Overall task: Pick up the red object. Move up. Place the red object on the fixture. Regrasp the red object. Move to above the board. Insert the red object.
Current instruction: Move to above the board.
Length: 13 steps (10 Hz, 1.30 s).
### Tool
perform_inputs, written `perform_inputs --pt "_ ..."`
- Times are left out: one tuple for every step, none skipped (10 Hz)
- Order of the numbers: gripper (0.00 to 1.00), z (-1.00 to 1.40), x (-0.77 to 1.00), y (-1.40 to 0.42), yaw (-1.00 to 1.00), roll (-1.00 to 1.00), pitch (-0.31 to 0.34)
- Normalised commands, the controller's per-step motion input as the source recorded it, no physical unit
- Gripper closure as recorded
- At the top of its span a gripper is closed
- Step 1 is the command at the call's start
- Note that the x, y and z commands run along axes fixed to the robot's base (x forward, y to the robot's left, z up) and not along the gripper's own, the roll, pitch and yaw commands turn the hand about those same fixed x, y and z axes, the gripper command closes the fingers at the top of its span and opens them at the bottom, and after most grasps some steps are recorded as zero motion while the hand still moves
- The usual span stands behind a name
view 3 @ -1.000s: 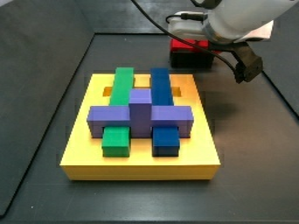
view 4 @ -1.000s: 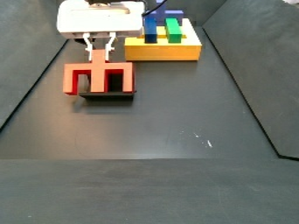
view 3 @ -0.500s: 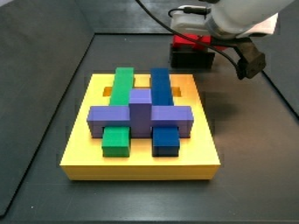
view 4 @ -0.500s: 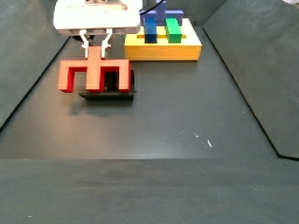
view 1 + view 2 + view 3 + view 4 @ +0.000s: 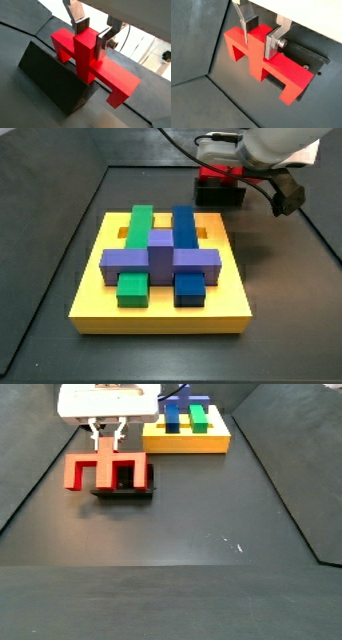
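The red object (image 5: 104, 472) is an E-shaped piece held up off the black fixture (image 5: 128, 492), its three prongs pointing down in a side view. My gripper (image 5: 107, 440) comes down on it from above and is shut on the middle prong. In both wrist views the silver fingers (image 5: 104, 42) press the prong's two sides, with the red object (image 5: 100, 70) over the fixture (image 5: 53, 75). In a wrist view the gripper (image 5: 258, 40) holds the red object (image 5: 271, 67). The yellow board (image 5: 94, 298) lies apart from the red object (image 5: 218, 172) and fixture (image 5: 218, 196).
On the board, purple (image 5: 160, 258), green (image 5: 139, 223) and blue (image 5: 183, 225) blocks fill some of the slots. The board (image 5: 187, 444) lies beyond the fixture in a side view. Raised dark walls edge the floor. The arm's dark wrist part (image 5: 282, 198) hangs beside the fixture.
The gripper and the red object have shifted together a little sideways and slightly up from the fixture. The board and its blocks have not moved.
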Motion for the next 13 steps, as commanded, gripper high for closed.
perform_inputs --pt "1.00 1.40 0.00 0.00 0.00 0.00 0.000" --pt "1.00 1.40 0.02 -0.01 -0.10 -0.05 -0.016" --pt "1.00 1.40 0.00 0.01 -0.09 -0.09 -0.002" --pt "1.00 1.40 0.00 0.01 -0.08 -0.05 0.029" --pt "1.00 1.40 0.01 0.00 -0.07 -0.05 0.062" --pt "1.00 1.40 0.01 0.00 -0.04 -0.03 0.087" --pt "1.00 0.94 0.01 -0.01 -0.02 -0.01 0.094" --pt "1.00 0.43 0.03 -0.01 0.01 0.00 0.114" --pt "1.00 0.20 0.05 -0.01 0.03 0.02 0.124" --pt "1.00 0.26 -1.11 -1.40 0.06 -1.00 0.123" --pt "1.00 0.27 -1.13 -1.40 0.06 -1.00 0.107" --pt "1.00 0.27 -1.21 -1.40 0.08 -1.00 0.080" --pt "1.00 0.25 -1.23 -1.40 0.08 -1.00 0.074"
